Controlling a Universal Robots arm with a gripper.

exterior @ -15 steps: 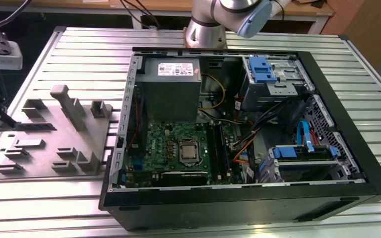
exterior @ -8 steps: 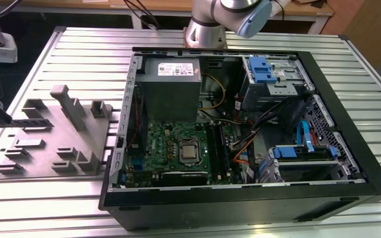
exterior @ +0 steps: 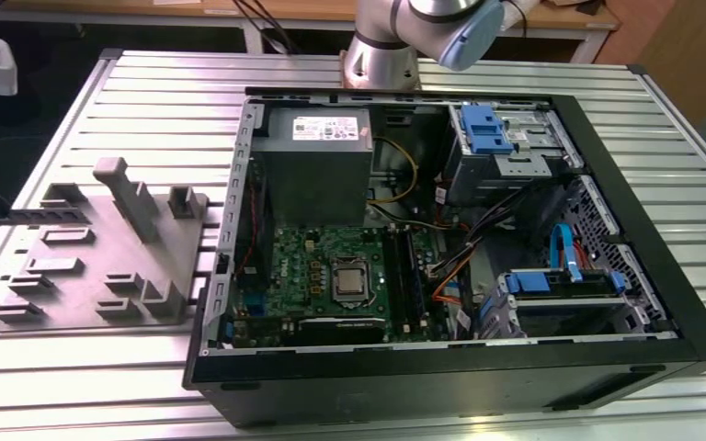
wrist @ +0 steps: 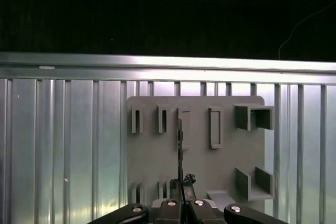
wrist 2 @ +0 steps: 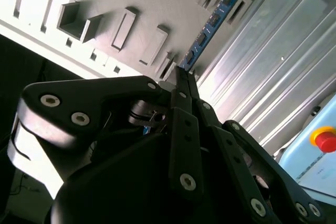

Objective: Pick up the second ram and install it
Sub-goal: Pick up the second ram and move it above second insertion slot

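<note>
Ribbed aluminium tabletop (exterior: 108, 386) carries the whole setup. An open desktop computer case (exterior: 647, 367) lies on its side and takes up the middle of the tabletop but stops short of the edge on the exterior view's right. The robot arm (exterior: 451, 28) rises behind the case at the far edge.

A grey moulded fixture tray (exterior: 84, 266) lies flat near the edge on the exterior view's left, just beside the case. Inside the case, a grey power supply (exterior: 316, 156) sits against the far wall. The green motherboard (exterior: 316, 266) is below it, toward the near wall.

Gripper (wrist 2: 181, 85) (wrist: 181, 200): in both wrist views the dark fingers are pressed together, pinching one end of the second ram (wrist 2: 214, 20) (wrist: 179, 135). The stick is a blue board with dark chips. It reaches away from the fingers over the tray, along the tray's edge next to the bare ribs. In the first wrist view it appears edge-on, in line with a slot block. It is lifted clear, not seated in a slot.
</note>
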